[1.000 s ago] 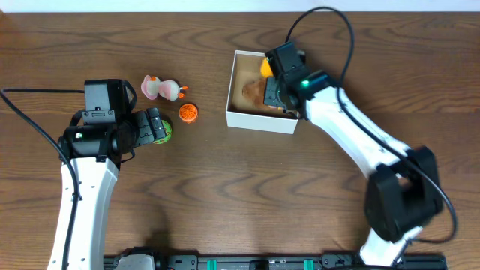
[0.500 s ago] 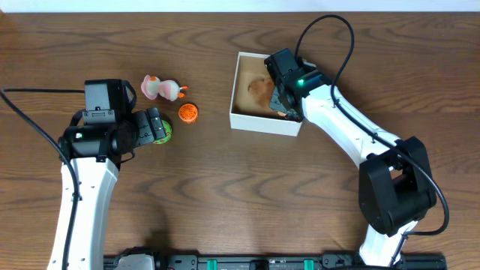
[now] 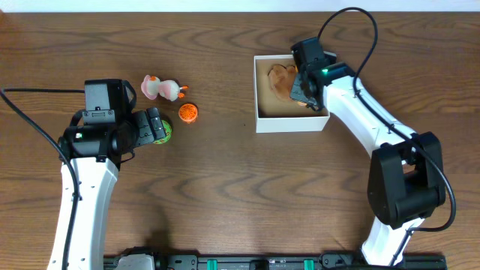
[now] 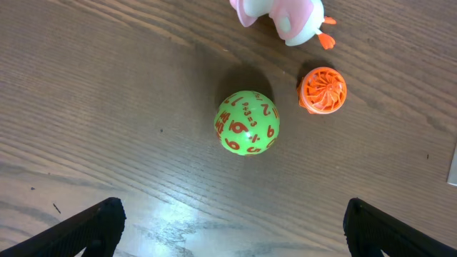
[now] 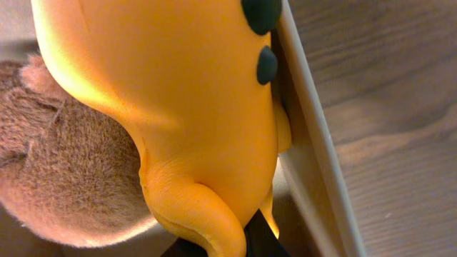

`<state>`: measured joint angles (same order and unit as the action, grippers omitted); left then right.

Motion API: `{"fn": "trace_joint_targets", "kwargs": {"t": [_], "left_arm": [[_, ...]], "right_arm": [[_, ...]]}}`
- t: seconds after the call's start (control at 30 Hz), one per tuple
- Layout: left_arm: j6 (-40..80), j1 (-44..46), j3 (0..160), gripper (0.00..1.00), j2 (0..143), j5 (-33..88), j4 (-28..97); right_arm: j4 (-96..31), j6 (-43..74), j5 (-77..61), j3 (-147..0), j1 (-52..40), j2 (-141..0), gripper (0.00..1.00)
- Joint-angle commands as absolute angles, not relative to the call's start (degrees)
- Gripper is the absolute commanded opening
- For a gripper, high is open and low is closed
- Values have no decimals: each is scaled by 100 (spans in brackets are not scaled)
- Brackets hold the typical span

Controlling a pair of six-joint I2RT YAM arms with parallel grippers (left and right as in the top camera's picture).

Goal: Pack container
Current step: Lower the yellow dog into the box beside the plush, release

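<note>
The container (image 3: pixel 292 122) is a shallow white box with a tan inside, right of centre. A brown plush toy (image 3: pixel 279 79) lies in it. My right gripper (image 3: pixel 304 90) is down inside the box, shut on a yellow-orange rubber toy (image 5: pixel 178 93) that fills the right wrist view, pressed against the box wall (image 5: pixel 307 143) beside the plush (image 5: pixel 57 171). My left gripper (image 4: pixel 232 225) is open and empty, hovering over a green ball with red numbers (image 4: pixel 247 123).
An orange ridged ball (image 4: pixel 323 90) and a pink-and-white duck toy (image 4: pixel 285 14) lie just beyond the green ball (image 3: pixel 163 133); from overhead the orange ball (image 3: pixel 187 112) and the duck (image 3: pixel 160 88) are left of the box. A black cable loops over the right arm.
The box has slid to the right and turned a little, with my right gripper inside it. The left arm and the loose toys have not moved.
</note>
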<state>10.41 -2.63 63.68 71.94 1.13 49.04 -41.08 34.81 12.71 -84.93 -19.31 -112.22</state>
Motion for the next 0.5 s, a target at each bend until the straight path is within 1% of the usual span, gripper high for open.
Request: {"fn": "trace_joint_targets", "kwargs": {"t": [0.0, 0.13, 0.23, 0.37, 0.43, 0.47], "left_arm": [[950, -294, 6477, 98, 7231, 89, 4906], [950, -294, 6477, 98, 7231, 89, 4904], [950, -294, 6477, 98, 7231, 89, 4906], [950, -294, 6477, 98, 7231, 89, 4904], [950, -294, 6477, 98, 7231, 89, 4906], [950, -294, 6477, 98, 7231, 89, 4904]], "right_arm": [[-4163, 2641, 1044, -8497, -1909, -11358, 8], [-4252, 2602, 1048, -8497, -1970, -11360, 9], [-4451, 2344, 1070, -8497, -1984, -11358, 8], [-4849, 2228, 1439, -8495, -1990, -11360, 9], [-4869, 2058, 1479, -8495, -1990, -11360, 12], [-4862, 1997, 1479, -8495, -1990, -11360, 16]]}}
